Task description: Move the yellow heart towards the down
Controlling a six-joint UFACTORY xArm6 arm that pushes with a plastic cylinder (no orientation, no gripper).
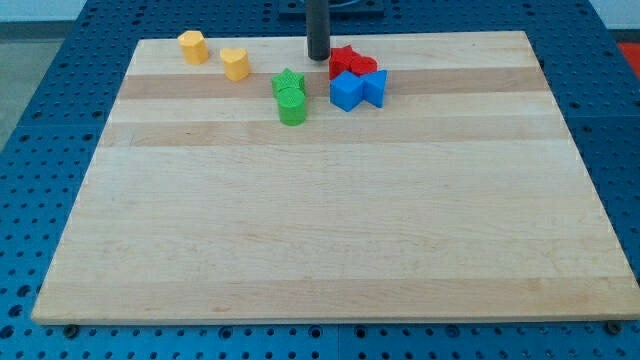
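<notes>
The yellow heart lies near the view's top left of the wooden board. A second yellow block, roughly hexagonal, sits just up-left of it. My tip is at the view's top centre, about 80 pixels right of the yellow heart and not touching it. It stands just left of the red blocks. Two green blocks, a star and a rounder one, lie between the heart and the blue blocks, lower than the tip.
The board is ringed by a blue perforated table. The red and blue blocks cluster right of my tip near the board's top edge.
</notes>
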